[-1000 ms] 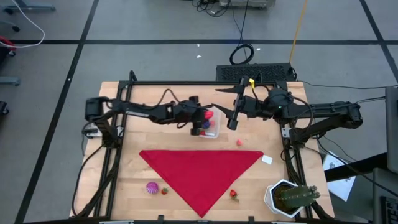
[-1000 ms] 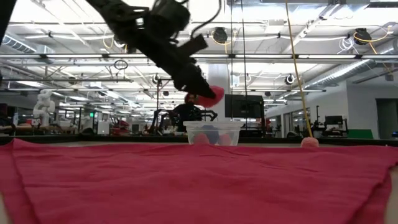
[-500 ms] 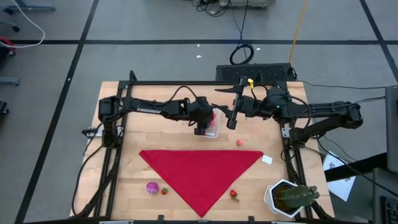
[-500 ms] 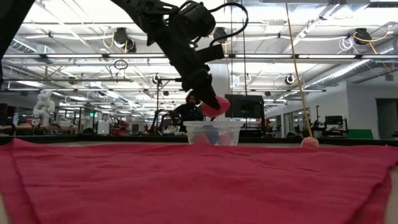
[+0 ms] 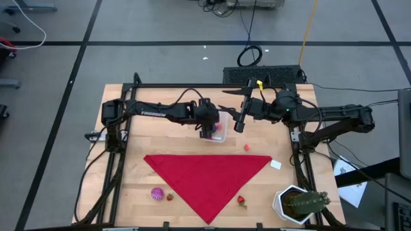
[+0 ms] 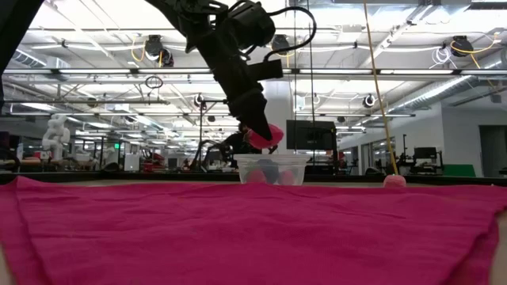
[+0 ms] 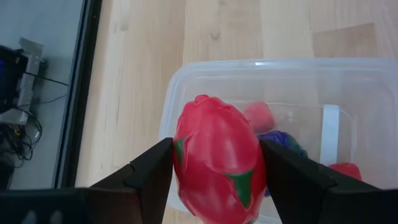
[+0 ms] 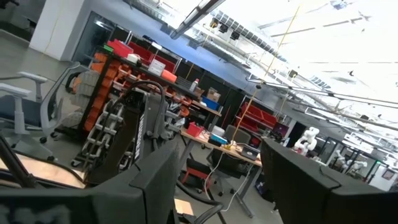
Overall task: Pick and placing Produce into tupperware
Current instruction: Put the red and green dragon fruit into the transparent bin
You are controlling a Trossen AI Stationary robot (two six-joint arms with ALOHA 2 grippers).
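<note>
My left gripper (image 5: 209, 130) hangs over the left end of the clear tupperware (image 5: 221, 131) and is shut on a red toy dragon fruit with green scales (image 7: 217, 158), also seen in the low view (image 6: 265, 136). The tupperware (image 7: 249, 63) stands on the wooden table with a pinkish piece (image 7: 259, 115), a purple piece (image 7: 284, 142) and a red piece (image 7: 342, 169) inside. My right gripper (image 5: 241, 123) is raised right of the tupperware, open and pointing slightly upward, with nothing between its fingers (image 8: 149, 180). My left gripper pinches the dragon fruit's two opposite sides (image 7: 177, 158) between its two fingers, about halfway along the fruit. The fingers slant down from the table's left side. The fruit is lifted clear, just above the tupperware's rim (image 6: 272, 157).
A red cloth (image 5: 209, 179) lies spread as a triangle on the near half of the table. Loose produce lies around it: a pink piece (image 5: 246, 147), a magenta ball (image 5: 157, 193), two small red pieces (image 5: 170, 196) (image 5: 242, 200). A potted cactus (image 5: 298, 204) stands at the near right corner.
My left gripper has stayed over the tupperware and tipped more steeply downward, still shut on the dragon fruit. The fruit has come down from well above the tupperware to just over its rim.
</note>
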